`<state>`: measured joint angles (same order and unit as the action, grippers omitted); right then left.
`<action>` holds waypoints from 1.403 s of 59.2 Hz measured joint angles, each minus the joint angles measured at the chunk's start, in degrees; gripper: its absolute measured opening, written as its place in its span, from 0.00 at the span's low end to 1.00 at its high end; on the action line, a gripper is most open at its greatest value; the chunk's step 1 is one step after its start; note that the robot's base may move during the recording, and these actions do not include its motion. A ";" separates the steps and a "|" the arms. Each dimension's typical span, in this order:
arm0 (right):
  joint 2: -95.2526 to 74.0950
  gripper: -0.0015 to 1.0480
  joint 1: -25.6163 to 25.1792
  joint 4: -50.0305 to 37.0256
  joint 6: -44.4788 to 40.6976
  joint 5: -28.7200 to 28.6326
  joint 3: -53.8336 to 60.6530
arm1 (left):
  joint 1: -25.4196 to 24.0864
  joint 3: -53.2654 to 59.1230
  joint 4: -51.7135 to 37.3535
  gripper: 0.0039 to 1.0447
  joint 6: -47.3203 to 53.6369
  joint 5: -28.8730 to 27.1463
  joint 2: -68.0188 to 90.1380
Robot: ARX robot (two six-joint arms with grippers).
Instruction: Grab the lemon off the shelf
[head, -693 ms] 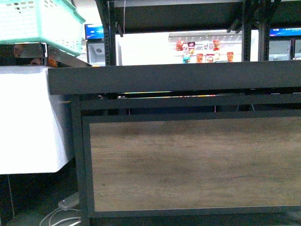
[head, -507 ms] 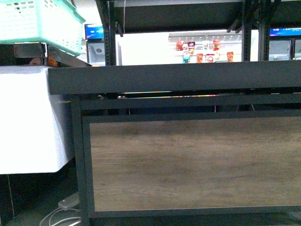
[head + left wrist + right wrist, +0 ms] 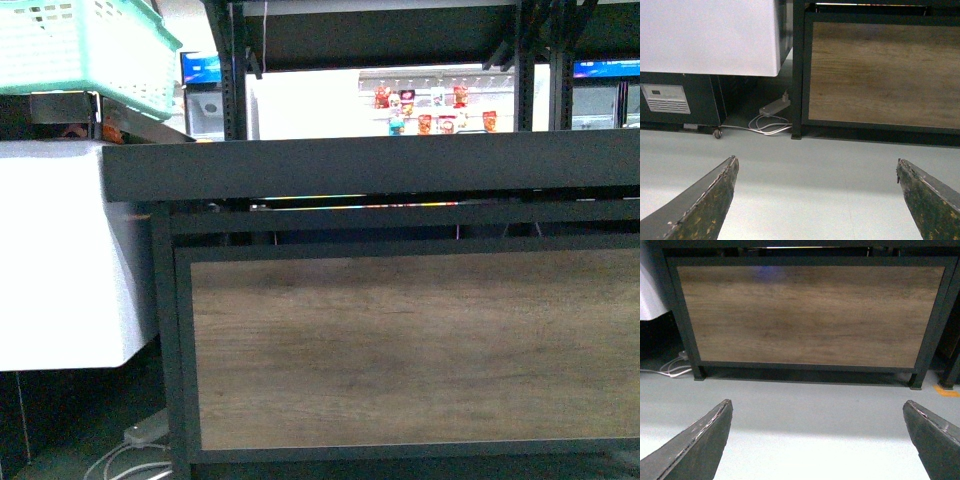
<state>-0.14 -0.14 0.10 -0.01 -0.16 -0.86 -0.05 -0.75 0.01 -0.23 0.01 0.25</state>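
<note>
**Low before the shelf, lemon out of sight**

Both my arms sit low, aimed at the grey floor (image 3: 805,190) in front of the shelf (image 3: 400,340) and its wood panel. My left gripper (image 3: 815,161) and right gripper (image 3: 817,403) are each spread wide, with nothing between the fingers. The lemon shows in none of my 3 views. My front camera meets the black deck edge-on, so its top is hidden. I judge I must rise before reaching.
</note>
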 joint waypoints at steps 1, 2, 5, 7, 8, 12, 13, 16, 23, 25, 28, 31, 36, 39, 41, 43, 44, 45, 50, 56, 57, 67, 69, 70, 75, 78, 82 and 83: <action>0.02 0.98 0.00 0.00 0.00 -0.02 0.00 | 0.00 0.00 0.00 0.93 0.00 0.00 0.00; 0.02 0.98 0.00 0.00 0.00 0.00 0.00 | 0.00 0.00 0.00 0.93 -0.02 -0.02 0.00; 0.00 0.98 0.00 0.00 0.00 0.00 0.00 | 0.00 0.00 0.00 0.93 0.00 0.02 0.00; 0.02 0.98 0.00 0.00 0.00 0.00 0.00 | 0.00 0.00 0.00 0.93 -0.02 -0.02 0.00; 0.02 0.98 0.00 0.00 0.00 0.00 0.00 | 0.00 0.00 0.00 0.93 -0.02 -0.02 0.00; 0.02 0.98 0.00 0.00 0.00 -0.02 0.00 | 0.00 0.00 0.00 0.93 0.00 -0.02 0.00; 0.02 0.98 0.00 0.00 0.00 0.00 0.00 | 0.00 0.00 0.00 0.93 -0.02 -0.02 0.00; 0.02 0.98 0.00 0.00 0.00 -0.02 0.00 | 0.00 0.00 0.00 0.93 0.00 -0.02 0.00; 0.02 0.98 0.00 0.00 0.00 0.00 0.00 | 0.02 0.00 0.00 0.93 0.00 -0.02 0.00; 0.02 0.98 0.00 0.00 0.00 0.00 0.00 | 0.00 0.00 0.00 0.93 0.00 0.00 0.00; 0.02 0.98 0.00 0.00 0.00 0.00 0.00 | 0.00 0.00 0.00 0.93 0.00 -0.02 0.00; 0.02 0.98 0.00 0.00 0.00 0.00 0.00 | 0.02 0.00 0.00 0.93 -0.02 0.00 0.00; 0.02 0.98 0.00 0.00 0.00 0.00 0.00 | 0.00 0.00 0.00 0.93 0.00 0.00 0.00; 0.02 0.98 0.00 0.00 0.00 0.00 0.00 | 0.00 0.00 0.00 0.93 0.00 -0.02 0.00; 0.02 0.98 0.00 0.00 0.00 -0.02 0.00 | 0.02 0.00 0.00 0.93 -0.02 -0.02 0.00; 0.02 0.98 0.00 0.00 0.00 -0.02 0.00 | 0.00 0.00 0.00 0.93 -0.02 -0.02 0.00; 0.02 0.98 0.00 0.00 0.00 0.00 0.00 | 0.00 0.00 0.00 0.93 0.00 -0.02 0.00; 0.02 0.98 0.00 0.00 0.00 0.00 0.00 | 0.02 0.00 0.00 0.93 0.00 -0.02 0.00; 0.02 0.98 0.00 0.00 0.00 0.00 0.00 | 0.00 0.00 0.00 0.93 0.00 -0.02 0.00; 0.02 0.98 0.00 0.00 0.00 0.00 0.00 | 0.00 0.00 0.00 0.93 0.00 -0.02 0.00; 0.02 0.98 0.00 0.00 0.00 -0.02 0.00 | 0.00 0.00 0.00 0.93 0.00 -0.02 0.00; 0.02 0.98 0.00 0.00 0.00 0.04 0.00 | 0.00 0.00 0.00 0.93 -0.02 -0.04 0.00; 0.02 0.98 0.00 0.00 0.00 0.00 0.00 | 0.00 0.00 0.00 0.93 0.00 0.04 0.00; 0.02 0.98 0.00 0.00 0.00 -0.04 0.00 | 0.00 0.00 0.00 0.93 0.00 0.02 0.00; 0.02 0.98 0.00 0.00 0.00 0.00 0.00 | 0.00 0.00 0.00 0.93 0.00 -0.02 0.00; 0.02 0.98 0.00 0.00 0.00 0.00 0.00 | 0.00 0.00 0.00 0.93 0.00 0.02 0.00; 0.02 0.98 0.00 0.00 0.00 0.09 0.00 | 0.02 0.00 0.00 0.93 0.00 -0.02 0.00; 0.02 0.98 0.00 0.00 0.00 0.02 0.00 | 0.00 0.00 0.00 0.93 0.00 0.00 0.00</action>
<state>-0.12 -0.14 0.10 -0.01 -0.14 -0.86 -0.05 -0.75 0.01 -0.23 0.01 0.25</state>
